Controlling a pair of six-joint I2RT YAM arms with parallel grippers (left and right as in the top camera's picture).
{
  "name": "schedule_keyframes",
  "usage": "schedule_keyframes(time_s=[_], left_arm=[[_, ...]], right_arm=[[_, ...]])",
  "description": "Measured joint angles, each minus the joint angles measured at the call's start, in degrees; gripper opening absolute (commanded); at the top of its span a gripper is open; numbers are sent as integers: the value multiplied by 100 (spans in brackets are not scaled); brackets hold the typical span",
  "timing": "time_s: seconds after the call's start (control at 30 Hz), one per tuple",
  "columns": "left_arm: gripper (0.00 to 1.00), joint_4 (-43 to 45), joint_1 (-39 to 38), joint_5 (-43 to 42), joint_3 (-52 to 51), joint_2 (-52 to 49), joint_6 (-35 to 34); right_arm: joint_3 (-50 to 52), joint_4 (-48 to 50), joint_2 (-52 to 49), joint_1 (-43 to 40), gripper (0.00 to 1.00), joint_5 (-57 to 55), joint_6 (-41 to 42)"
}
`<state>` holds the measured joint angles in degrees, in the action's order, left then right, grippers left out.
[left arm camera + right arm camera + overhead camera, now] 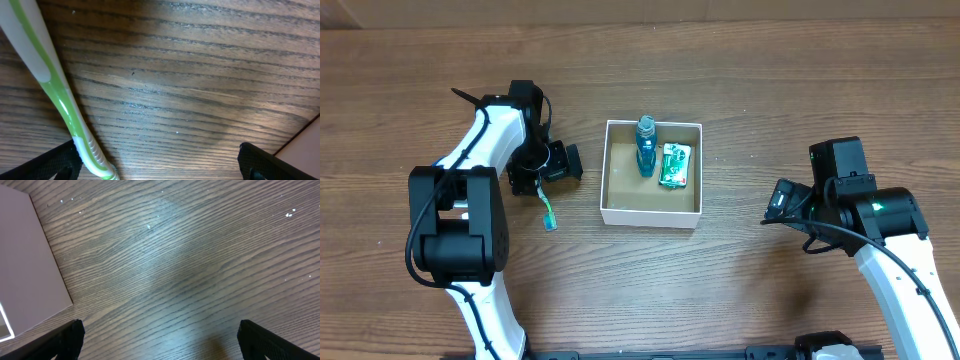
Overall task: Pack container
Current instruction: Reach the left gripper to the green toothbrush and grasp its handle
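Observation:
The container (610, 185), a small square white box with a brown inside, stands mid-table and holds a blue bottle (646, 146) and a green packet (675, 165). A green and white toothbrush (548, 212) lies on the table left of the container. My left gripper (542, 180) is open, low over the toothbrush's upper end. In the left wrist view the toothbrush (60, 95) runs close by the left finger, inside the open jaws (160, 162). My right gripper (778, 205) is open and empty to the right of the container; its jaws (160, 337) are over bare wood.
The container's white wall shows at the left of the right wrist view (25, 265) and its corner at the lower right of the left wrist view (307, 145). The wooden table (740, 290) stretches all round.

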<state>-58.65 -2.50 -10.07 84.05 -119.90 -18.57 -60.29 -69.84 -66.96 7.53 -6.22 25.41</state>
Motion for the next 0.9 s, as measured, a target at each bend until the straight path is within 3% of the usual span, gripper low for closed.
schedule_keyframes(time_s=[0.33,0.47,0.67,0.9], left_arm=[[49,-173,2,151,0,-57,-87],[42,-219,2,155,0,-76,-92],[42,-240,2,168,0,-79,-96],[24,-238,2,170,0,-90,-101]], right_arm=[[0,0,0,0,100,0,2],[0,-2,0,0,100,2,0],[0,-7,0,0,100,0,2],[0,-26,0,0,100,0,2]])
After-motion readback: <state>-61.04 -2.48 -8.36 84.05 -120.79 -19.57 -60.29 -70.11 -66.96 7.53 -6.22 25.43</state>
